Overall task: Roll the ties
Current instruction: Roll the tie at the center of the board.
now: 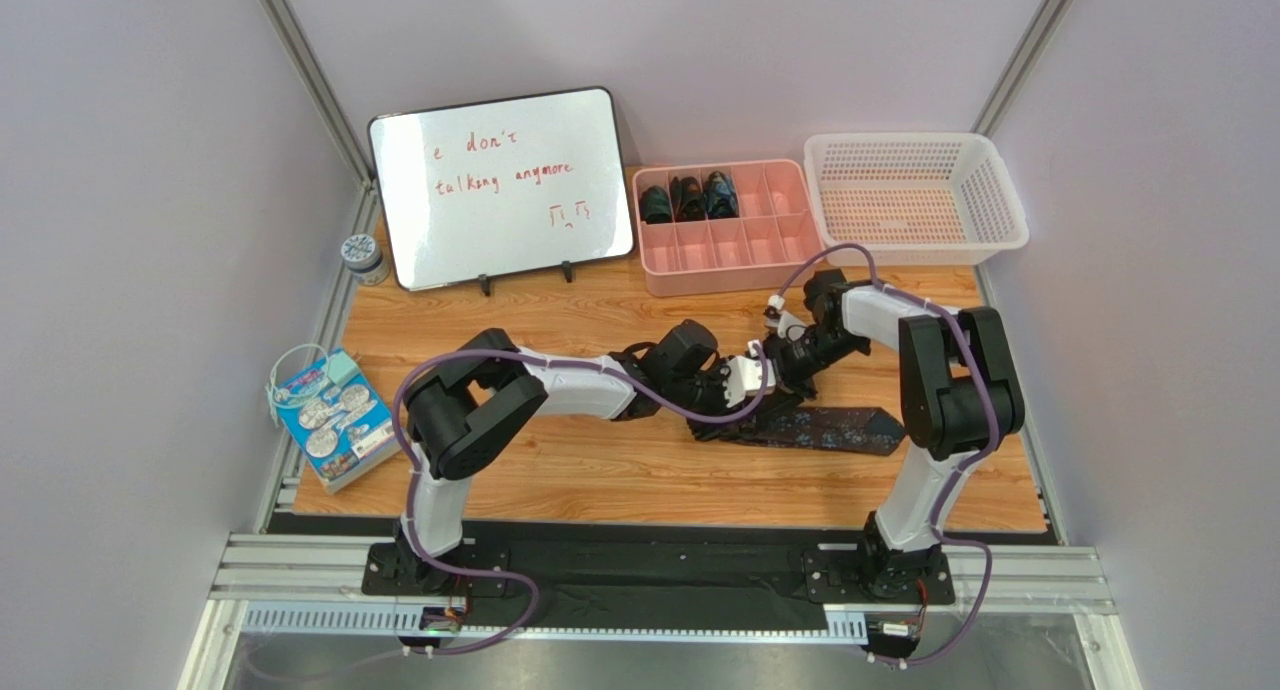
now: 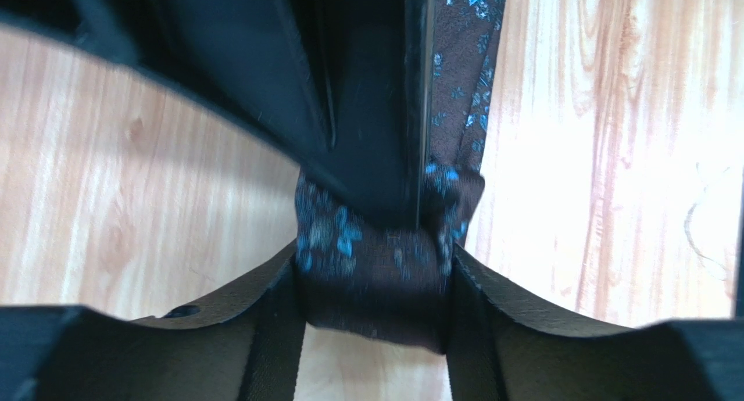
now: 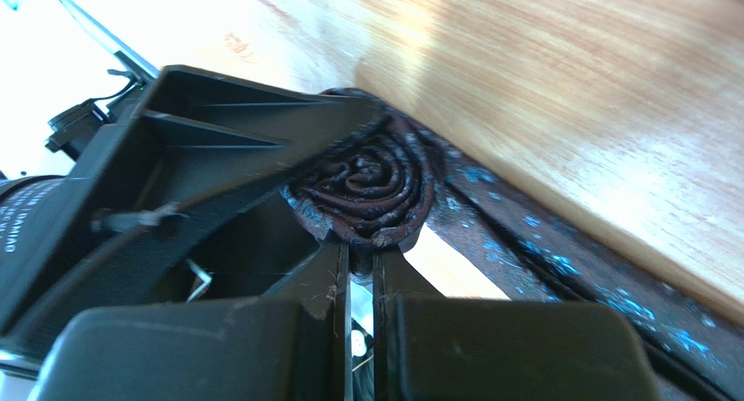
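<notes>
- The left gripper (image 2: pixel 375 272) has its jaws about half open, at the two flat ends of the tie (image 3: pixel 367 179), which is wound here into a small tight spiral.
- The right gripper (image 3: pixel 360 253) has its jaws nearly together, with only a thin slit between them. They seem to pinch the lower rim of the spiral, though the contact itself is partly hidden.
- Doing this step well probably means even pressure from the side grip, so the layers stay stacked and no inner turn slides out sideways.
- The pinch on the rim should turn the spiral without crushing it, since a loose wrap would likely spring open.
- The unrolled part of the tie (image 1: pixel 830 429) lies flat on the surface (image 1: pixel 601 480), stretching toward the right arm's side. Rolling should follow it in a straight line so its edges stay aligned.
- Three rolled ties (image 1: pixel 688 198) sit in the back row of a pink tray (image 1: pixel 721 284) well behind the arms. A similar compact size would probably suit.
</notes>
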